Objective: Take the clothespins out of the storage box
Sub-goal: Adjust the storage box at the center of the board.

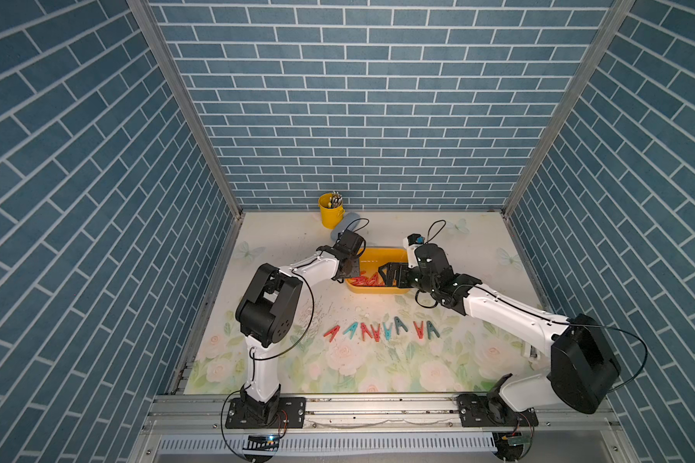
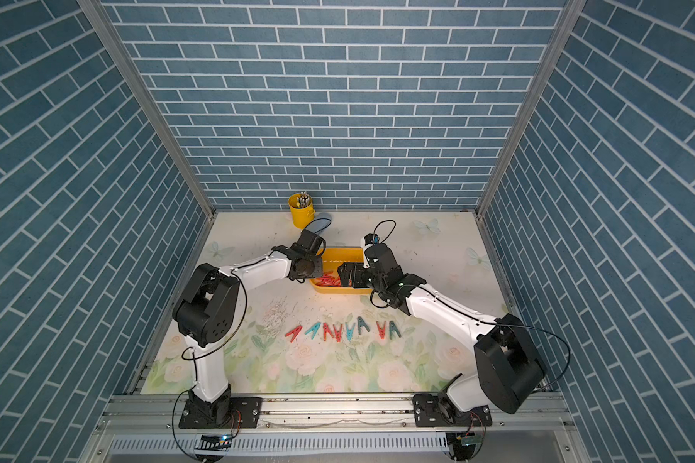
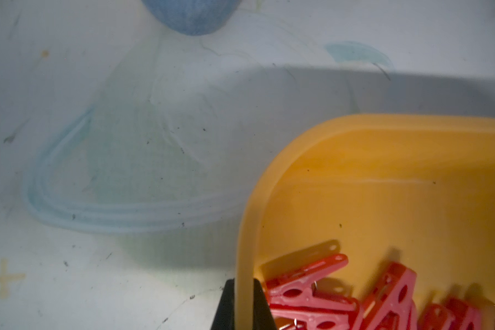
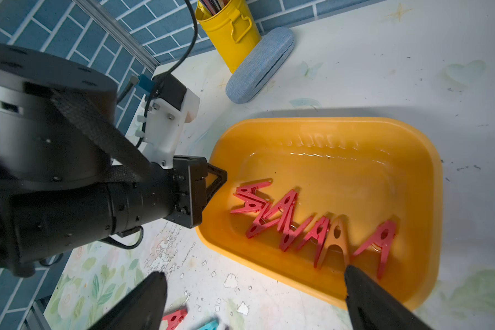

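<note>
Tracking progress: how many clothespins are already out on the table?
8 clothespins, in one row on the table nearer the arm bases than the storage box: red, teal, red, red, teal, teal, red, teal. Overlaps may hide another.

The left arm reaches from the lower left of a top view toward centre. The left end effector points down, its fingers pinched on the storage box wall. The right arm stretches in from the lower right, with the right end effector spread wide, gripping nothing.
</note>
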### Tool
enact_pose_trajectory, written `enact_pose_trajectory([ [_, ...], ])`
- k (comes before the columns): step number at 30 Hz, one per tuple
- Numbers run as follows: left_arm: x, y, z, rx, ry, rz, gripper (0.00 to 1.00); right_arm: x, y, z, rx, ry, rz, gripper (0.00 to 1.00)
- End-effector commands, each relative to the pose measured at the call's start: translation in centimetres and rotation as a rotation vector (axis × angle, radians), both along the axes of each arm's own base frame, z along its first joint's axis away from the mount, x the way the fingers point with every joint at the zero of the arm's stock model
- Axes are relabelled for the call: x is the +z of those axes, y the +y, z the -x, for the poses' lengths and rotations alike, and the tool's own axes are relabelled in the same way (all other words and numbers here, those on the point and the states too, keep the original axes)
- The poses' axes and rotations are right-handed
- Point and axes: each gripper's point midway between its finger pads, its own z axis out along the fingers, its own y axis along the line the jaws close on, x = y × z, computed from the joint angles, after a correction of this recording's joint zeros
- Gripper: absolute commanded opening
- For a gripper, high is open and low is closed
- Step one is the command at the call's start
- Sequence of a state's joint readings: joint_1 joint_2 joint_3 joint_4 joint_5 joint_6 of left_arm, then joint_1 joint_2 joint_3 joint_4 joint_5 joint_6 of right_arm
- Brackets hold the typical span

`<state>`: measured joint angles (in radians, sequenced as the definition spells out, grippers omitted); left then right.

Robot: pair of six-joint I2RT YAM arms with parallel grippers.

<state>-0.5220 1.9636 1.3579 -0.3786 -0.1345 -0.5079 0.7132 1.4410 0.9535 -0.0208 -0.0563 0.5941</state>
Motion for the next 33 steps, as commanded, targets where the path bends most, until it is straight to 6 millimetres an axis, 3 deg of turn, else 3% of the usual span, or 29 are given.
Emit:
enact_pose_trajectory([
  [1, 0.2, 0.9, 0.7, 0.005, 0.018, -0.029, 0.00, 0.5, -0.4, 0.3, 0.000, -0.015, -0.015, 1.00],
  [6, 1.4, 0.6, 1.1, 0.019, 0.032, 0.012, 0.00, 0.5, -0.6, 0.5, -0.005, -0.016, -0.018, 0.99],
  [15, 3.2, -0.4, 3.8, 0.067, 0.180, 0.151, 0.00, 1.6, -1.4, 0.7, -0.035, -0.049, -0.036, 0.99],
  [23, 3.3, -1.1, 6.4, 0.108, 0.361, 0.395, 0.00, 3.6, -2.5, 0.9, -0.071, -0.106, -0.060, 0.99],
  [33, 2.7, -1.2, 8.0, 0.183, 0.482, 0.569, 0.00, 3.7, -2.8, 1.4, -0.070, -0.107, -0.078, 0.99],
])
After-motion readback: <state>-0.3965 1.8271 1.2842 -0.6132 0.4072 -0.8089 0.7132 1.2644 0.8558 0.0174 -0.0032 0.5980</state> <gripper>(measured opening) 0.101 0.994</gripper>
